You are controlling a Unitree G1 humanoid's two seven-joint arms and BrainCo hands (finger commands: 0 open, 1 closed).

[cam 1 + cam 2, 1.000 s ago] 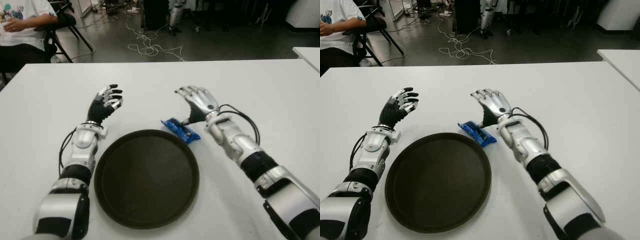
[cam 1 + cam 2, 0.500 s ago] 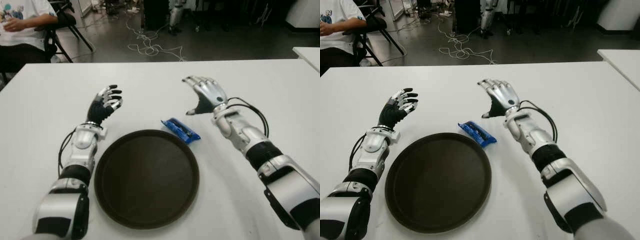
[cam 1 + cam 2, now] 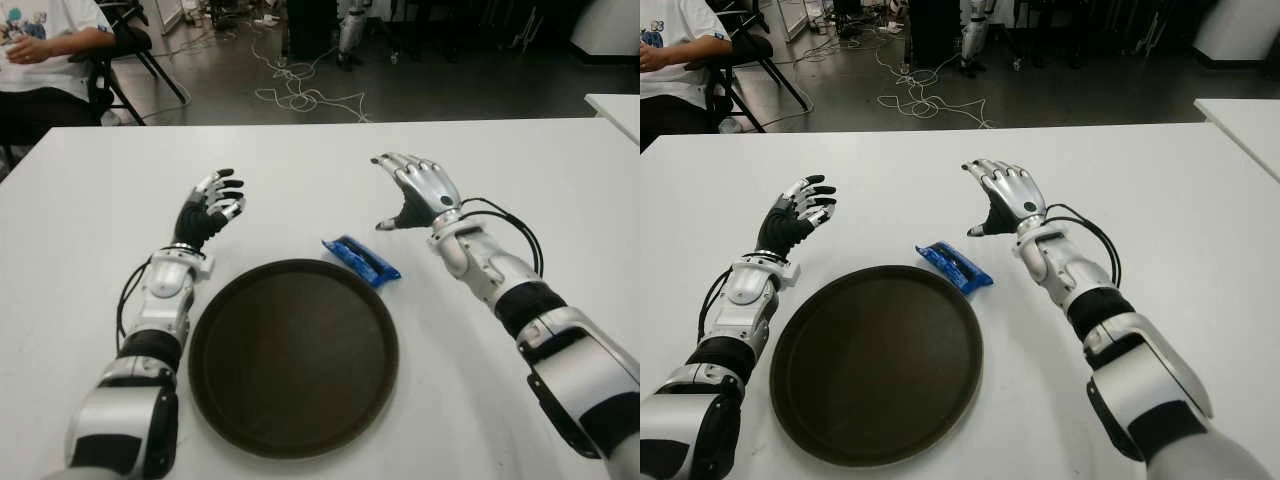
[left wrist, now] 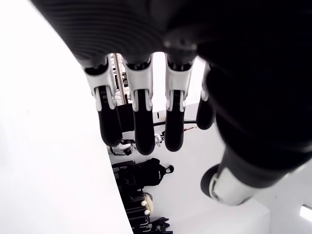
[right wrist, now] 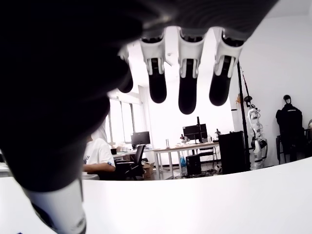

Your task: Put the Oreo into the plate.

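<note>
Since a second ago the right robot hand [image 3: 418,190] has been pulled back off the Oreo [image 3: 361,260], fingers spread, nothing held. Oreo's left lying just off the plate [image 3: 293,357] rim, long axis slanted, down-left of that hand and nearer it than the idle left robot hand [image 3: 208,210], also seen open.

Blue Oreo pack [image 3: 361,260], beside dark plate [image 3: 293,356] rim

Right hand [image 5: 146,63] fingers [image 5: 187,92] spread, empty.

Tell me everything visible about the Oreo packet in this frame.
The Oreo packet is a small blue wrapper, glossy like foil or plastic, apparently sealed. It lies flat and slanted on the white table, just beyond the dark round plate at its far right rim; whether they touch is unclear. No hand touches it: the right hand hovers open to its right.
</note>
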